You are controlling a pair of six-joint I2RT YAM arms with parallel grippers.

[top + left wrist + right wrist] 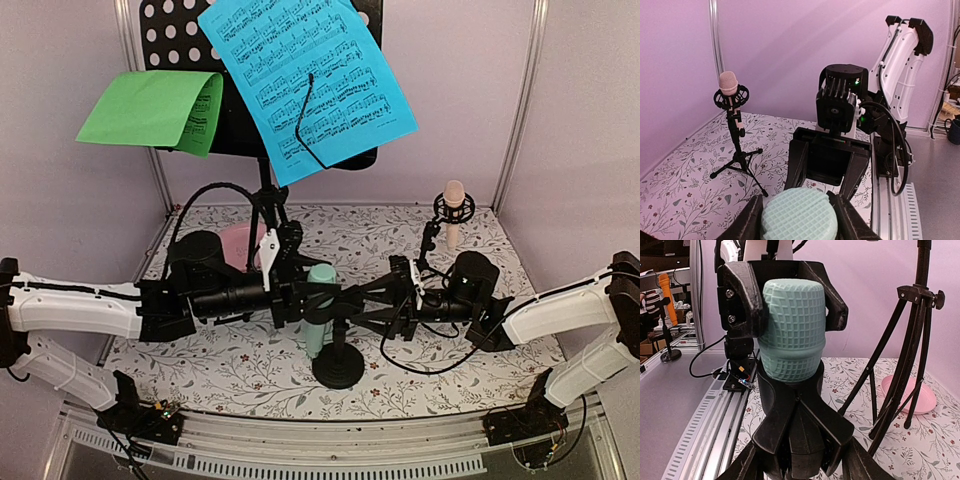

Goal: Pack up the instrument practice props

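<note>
Desk [172,35]: black, perforated, upright on its legs [905,350] at the back of the table; not folded, not packed. Blue sheet [305,85]: resting on the desk and hanging past its right edge; not taken down. Green sheet [150,110]: curling off the desk's left side; not taken down. Plate [238,240]: pink, lying by the foot of the desk's legs; no prop, so it can stay. Mint mic [792,325]: in front of the desk, on the side nearest the arms, upright in a black holder [790,405] over a round base [338,368]. Left gripper [797,225]: fingers pressed on both sides of the mint mic's head, clenched on it as far as I can see. Right gripper [802,457]: reaching in from the opposite side and lower, apparently clamped on the holder. I judge the step in hand to be parting the mic from the holder. Peach mic [728,84]: off the desk's right side, mounted on a small tripod [740,160], untouched. Tally: nothing looks packed yet and one item is in hand. I see no box or bag for any of it.
</note>
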